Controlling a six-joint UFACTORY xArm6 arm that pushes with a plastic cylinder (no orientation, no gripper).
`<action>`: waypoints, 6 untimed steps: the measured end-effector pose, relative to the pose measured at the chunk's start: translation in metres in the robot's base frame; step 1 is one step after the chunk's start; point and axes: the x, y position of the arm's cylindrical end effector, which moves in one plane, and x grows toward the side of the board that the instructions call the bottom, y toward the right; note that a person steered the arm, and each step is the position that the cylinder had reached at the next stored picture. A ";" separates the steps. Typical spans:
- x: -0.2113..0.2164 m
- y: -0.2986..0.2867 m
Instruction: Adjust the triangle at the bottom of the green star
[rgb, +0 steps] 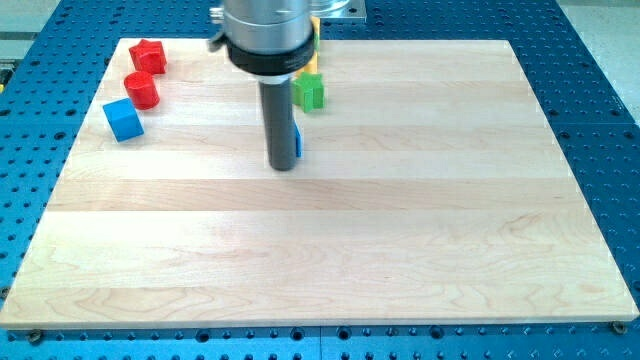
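The green star lies near the view's top centre of the wooden board. Just below it, a blue block, most likely the triangle, is mostly hidden behind my rod; only a thin blue sliver shows on the rod's right side. My tip rests on the board right against that blue block's left side, below and slightly left of the green star. A yellow block peeks out above the green star, partly hidden by the arm.
At the view's top left lie a red star-like block, a red cylinder and a blue cube. A blue perforated table surrounds the board.
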 end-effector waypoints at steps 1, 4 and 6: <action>-0.030 0.026; -0.045 -0.084; -0.030 -0.027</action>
